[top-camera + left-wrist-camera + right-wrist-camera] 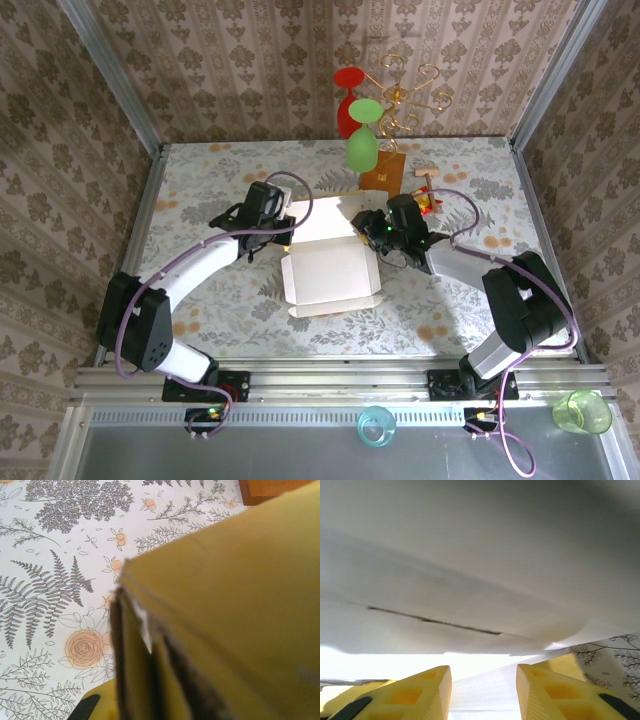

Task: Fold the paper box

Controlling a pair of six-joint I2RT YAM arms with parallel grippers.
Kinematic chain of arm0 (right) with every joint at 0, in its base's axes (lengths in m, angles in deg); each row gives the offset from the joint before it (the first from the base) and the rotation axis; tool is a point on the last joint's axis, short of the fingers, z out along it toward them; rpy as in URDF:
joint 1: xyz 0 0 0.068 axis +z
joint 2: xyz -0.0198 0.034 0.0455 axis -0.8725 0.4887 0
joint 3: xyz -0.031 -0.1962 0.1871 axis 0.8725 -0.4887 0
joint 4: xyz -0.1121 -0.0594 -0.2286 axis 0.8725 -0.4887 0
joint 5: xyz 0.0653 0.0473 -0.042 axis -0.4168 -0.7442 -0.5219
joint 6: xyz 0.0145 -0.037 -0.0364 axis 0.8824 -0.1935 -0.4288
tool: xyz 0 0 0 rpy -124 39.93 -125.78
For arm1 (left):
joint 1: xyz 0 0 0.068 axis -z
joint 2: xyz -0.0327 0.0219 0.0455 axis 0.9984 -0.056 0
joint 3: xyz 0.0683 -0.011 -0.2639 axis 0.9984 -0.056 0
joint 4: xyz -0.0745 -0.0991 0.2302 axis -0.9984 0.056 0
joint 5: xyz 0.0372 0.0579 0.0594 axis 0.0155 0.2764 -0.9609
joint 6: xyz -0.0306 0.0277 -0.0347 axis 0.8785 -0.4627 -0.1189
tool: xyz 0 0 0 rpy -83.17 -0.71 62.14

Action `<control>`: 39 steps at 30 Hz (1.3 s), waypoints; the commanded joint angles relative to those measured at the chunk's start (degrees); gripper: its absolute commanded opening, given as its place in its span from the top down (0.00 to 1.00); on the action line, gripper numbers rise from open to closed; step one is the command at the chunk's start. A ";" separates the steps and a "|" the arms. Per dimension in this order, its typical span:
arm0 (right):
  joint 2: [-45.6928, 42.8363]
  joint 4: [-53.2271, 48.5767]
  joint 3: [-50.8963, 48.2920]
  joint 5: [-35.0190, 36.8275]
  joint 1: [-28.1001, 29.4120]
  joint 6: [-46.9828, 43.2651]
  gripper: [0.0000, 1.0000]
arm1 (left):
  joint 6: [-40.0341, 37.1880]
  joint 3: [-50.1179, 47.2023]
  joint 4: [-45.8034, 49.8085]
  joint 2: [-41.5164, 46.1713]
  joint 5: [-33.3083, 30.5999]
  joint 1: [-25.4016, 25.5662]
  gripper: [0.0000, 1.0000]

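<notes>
Robot lab test cell, aluminium frame (340, 380), damask-papered wall panels (250, 70), floral tabletop (200, 170)

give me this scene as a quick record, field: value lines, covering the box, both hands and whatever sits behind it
item: paper box, partly folded, white inside facing up
place: middle of the table
far panel: looks lifted, yellow outside facing the left wrist camera
left hand: at the box's far left edge, grip unclear
right hand: open, at the far right edge, white card just ahead of it
behind box: wooden block bearing a wire stand; small packet to its right
</notes>
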 commanded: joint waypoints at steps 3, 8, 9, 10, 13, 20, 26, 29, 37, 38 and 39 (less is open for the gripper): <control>-7.33 -11.99 5.70 -1.87 -1.10 -15.51 0.58 | -2.12 2.01 -0.42 -0.31 2.19 -1.93 1.00; -18.14 -13.20 3.60 -4.73 -6.85 -26.08 0.55 | -6.43 2.75 -0.84 -0.29 6.12 -4.80 1.00; -19.85 -13.84 3.30 -4.68 -8.58 -27.60 0.55 | -7.75 3.03 -0.98 -0.30 7.23 -5.15 1.00; -21.22 -13.80 2.70 -4.59 -10.56 -28.62 0.56 | -9.16 3.27 -1.16 -0.30 8.52 -5.16 1.00; -23.51 -10.54 -0.05 -6.57 -16.98 -29.63 0.62 | -13.51 4.08 -1.27 -0.44 13.07 -7.43 1.00; -20.97 -7.53 -1.92 -14.45 -23.16 -44.66 0.73 | -19.68 5.58 0.07 -1.15 21.44 -10.36 1.00; -15.08 -4.39 -3.81 -24.05 -23.37 -51.75 0.76 | -20.14 5.55 -1.01 -2.06 23.84 -11.20 1.00; -13.90 -1.77 -4.98 -26.03 -22.91 -52.31 0.72 | -19.78 5.45 -1.29 -2.40 24.37 -11.14 1.00; -12.60 -5.06 -4.61 -23.49 -18.14 -59.22 0.70 | -19.27 5.04 -1.93 -2.76 25.33 -11.16 1.00; -12.45 -4.22 -4.69 -23.77 -18.07 -58.94 0.70 | -19.42 5.06 -1.79 -2.76 25.34 -11.14 1.00; -12.33 -3.48 -4.68 -24.58 -18.01 -58.71 0.70 | -19.49 4.99 -1.75 -2.65 25.35 -11.14 1.00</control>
